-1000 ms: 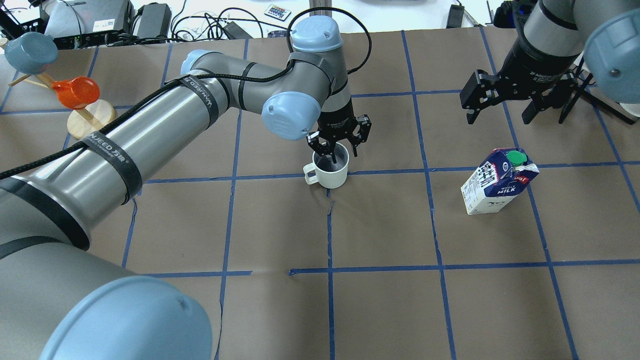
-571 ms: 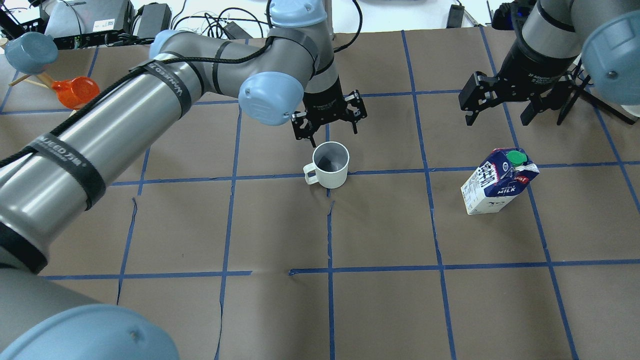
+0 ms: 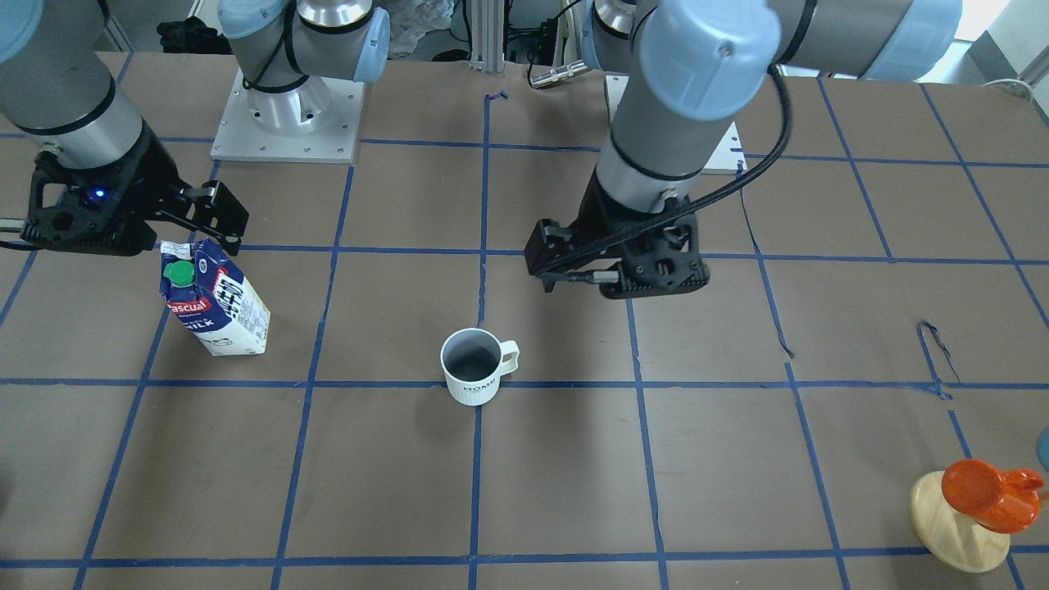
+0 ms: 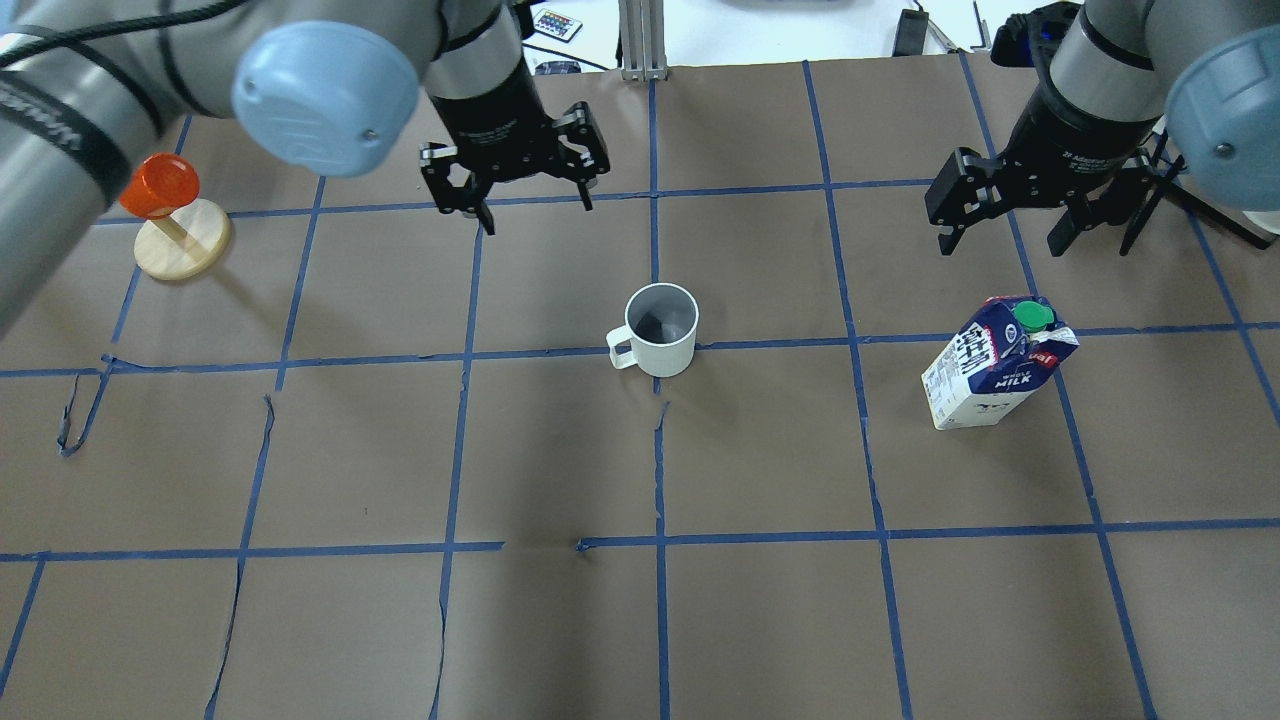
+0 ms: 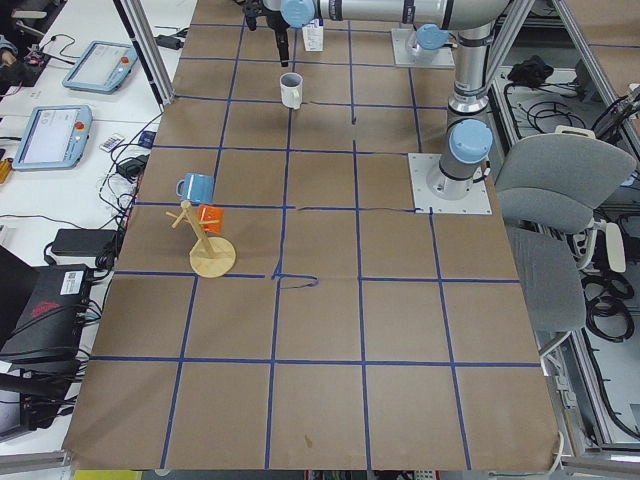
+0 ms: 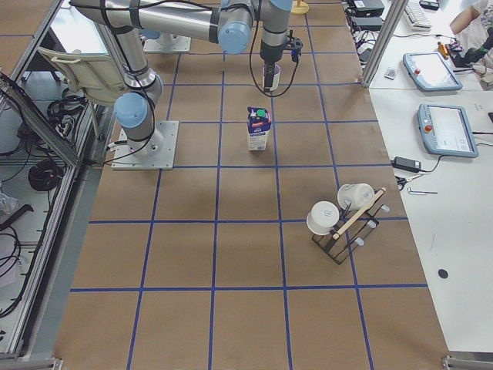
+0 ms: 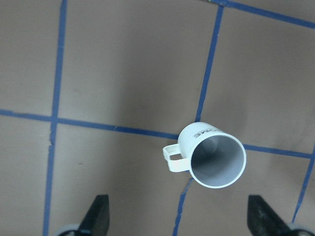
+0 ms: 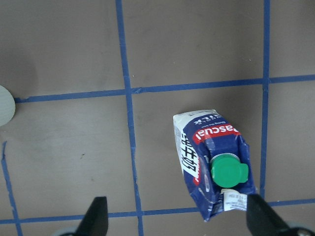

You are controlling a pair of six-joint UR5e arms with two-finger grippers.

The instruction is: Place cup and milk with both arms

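Evidently the left hand and right hand both gape empty. The white ribbed ceramic mug stands at the middle of the surface: stiff, breakable, probably best pinched across its rim. The blue-and-white gable-top milk carton, nearer the right edge, looks light and squashable; grip its flat sides.

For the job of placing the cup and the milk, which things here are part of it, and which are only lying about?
Part of the job:
cup
milk
left gripper, open
right gripper, open

Only lying about:
orange cup on its wooden stand
blue cup on the same stand
rack holding white cups
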